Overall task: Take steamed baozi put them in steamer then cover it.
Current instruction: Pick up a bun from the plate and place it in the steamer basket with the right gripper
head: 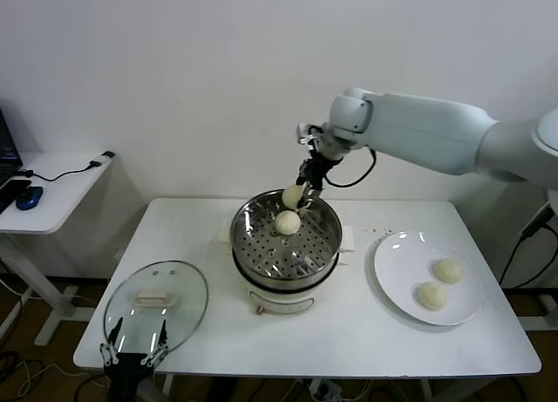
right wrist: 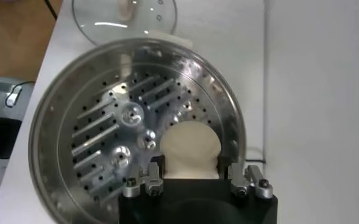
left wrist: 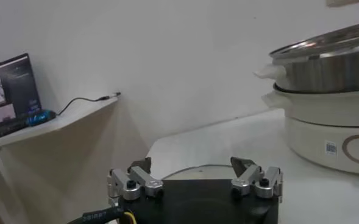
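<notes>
We see the right tool [head: 299, 193] pinching a steamed baozi [right wrist: 189, 148] above the steamer [head: 253, 245]; our left tool [left wrist: 194, 181] waits spread near the cover [head: 179, 284] on the counter [head: 349, 332].

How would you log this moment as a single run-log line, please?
right gripper: shut on baozi above steamer | in steamer: one bun | plate: two buns | cover: on table | left gripper: open, idle

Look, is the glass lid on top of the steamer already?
No, the glass lid lies flat on the table beside the open steamer.
</notes>
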